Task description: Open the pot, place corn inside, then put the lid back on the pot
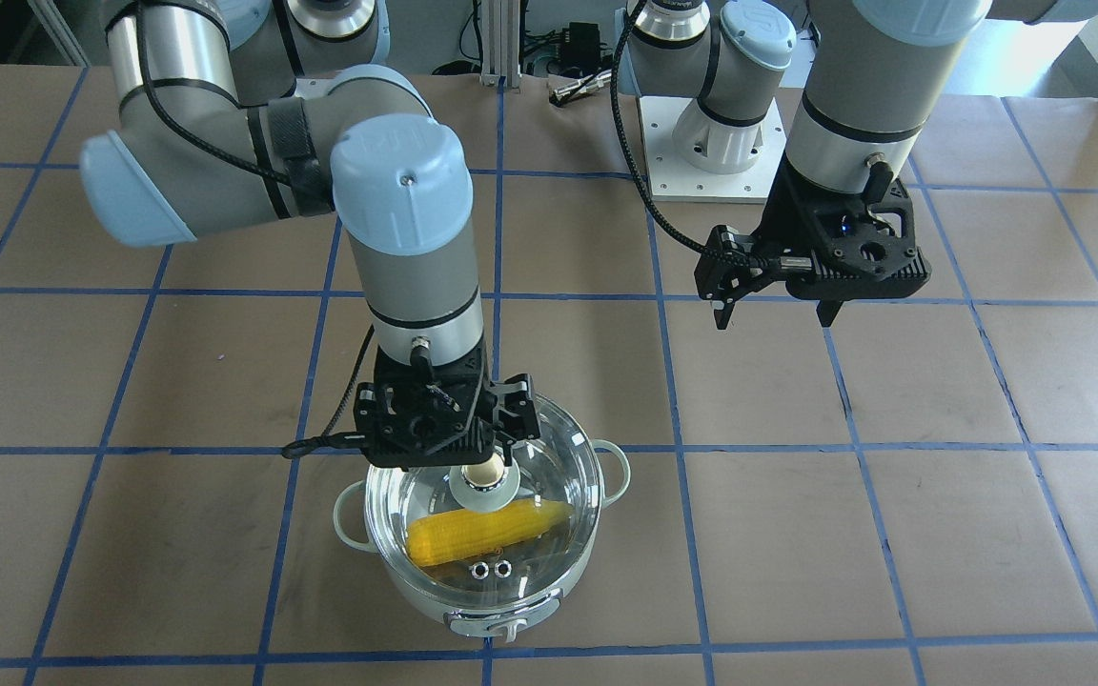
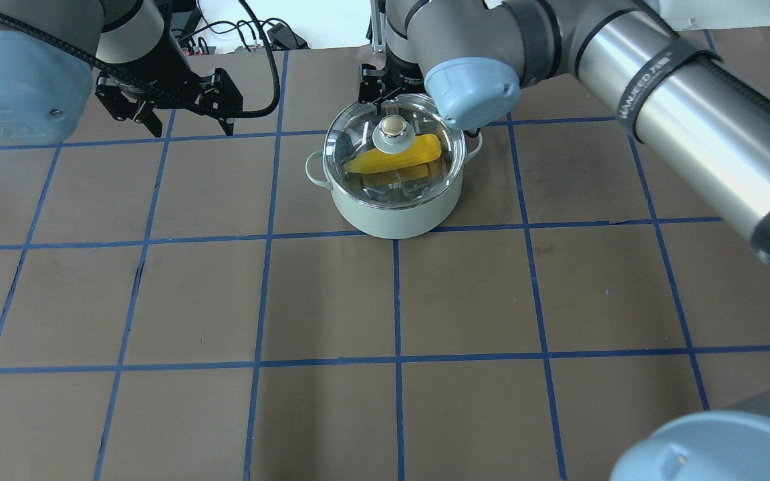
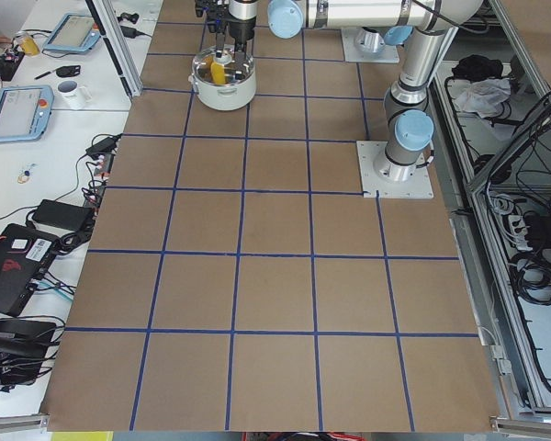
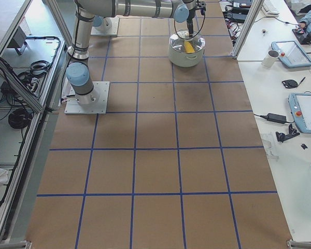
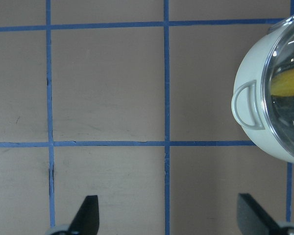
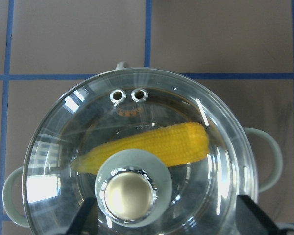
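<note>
Tabletop [image 2: 392, 300] surrounds lidded pot [image 2: 395, 215]; right tool [image 6: 166, 209] straddles knob [image 6: 127, 196].

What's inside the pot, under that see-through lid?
A yellow corn lies inside the pot, visible through the glass lid. The lid's knob covers part of the cob, hiding that bit.

Figure: work surface and surroundings.
Brown table [image 2: 465, 294] divided into squares by blue tape lines [image 2: 397, 300]; on the white side bench [image 3: 46, 147], a mug [image 3: 71, 91] stands near a tablet [image 3: 16, 112].
</note>
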Robot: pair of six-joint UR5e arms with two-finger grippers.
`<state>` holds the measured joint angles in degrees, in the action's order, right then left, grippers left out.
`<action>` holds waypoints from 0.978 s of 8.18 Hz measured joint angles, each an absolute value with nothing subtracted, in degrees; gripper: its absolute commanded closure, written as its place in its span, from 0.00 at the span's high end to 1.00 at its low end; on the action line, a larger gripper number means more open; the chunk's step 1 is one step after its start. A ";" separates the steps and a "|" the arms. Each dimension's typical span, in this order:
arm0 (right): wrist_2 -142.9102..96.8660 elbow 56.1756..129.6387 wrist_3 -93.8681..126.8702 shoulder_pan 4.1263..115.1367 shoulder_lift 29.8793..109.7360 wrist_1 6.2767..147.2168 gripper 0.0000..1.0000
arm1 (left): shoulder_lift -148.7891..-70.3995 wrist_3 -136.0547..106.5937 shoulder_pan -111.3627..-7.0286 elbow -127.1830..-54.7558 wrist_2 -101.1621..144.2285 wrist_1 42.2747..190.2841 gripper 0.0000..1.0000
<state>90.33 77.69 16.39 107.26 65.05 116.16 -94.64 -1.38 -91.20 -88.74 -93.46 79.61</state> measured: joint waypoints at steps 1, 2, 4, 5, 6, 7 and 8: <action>90.24 78.37 15.46 105.74 68.53 112.64 1.00 | -94.64 -1.40 -91.22 -88.76 -93.44 79.62 1.00; 90.17 80.33 14.08 103.65 73.34 109.30 1.00 | -94.65 -1.41 -91.23 -88.77 -93.43 79.62 1.00; 90.35 85.36 10.65 98.85 83.61 103.29 1.00 | -94.58 -1.47 -91.33 -88.98 -93.42 79.71 1.00; 90.37 86.60 8.86 96.79 87.38 99.16 1.00 | -94.36 -1.49 -91.36 -89.23 -93.39 79.76 1.00; 90.21 87.13 7.86 95.73 89.70 96.12 1.00 | -94.23 -1.49 -91.35 -89.41 -93.40 79.78 1.00; 90.39 87.35 7.33 95.16 90.95 94.41 1.00 | -94.19 -1.49 -91.36 -89.51 -93.41 79.76 1.00; 90.56 87.50 7.13 94.95 91.49 93.66 1.00 | -94.24 -1.49 -91.36 -89.58 -93.42 79.72 1.00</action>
<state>90.56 87.50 7.13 94.95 91.49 93.66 -94.24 -1.49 -91.36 -89.58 -93.42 79.72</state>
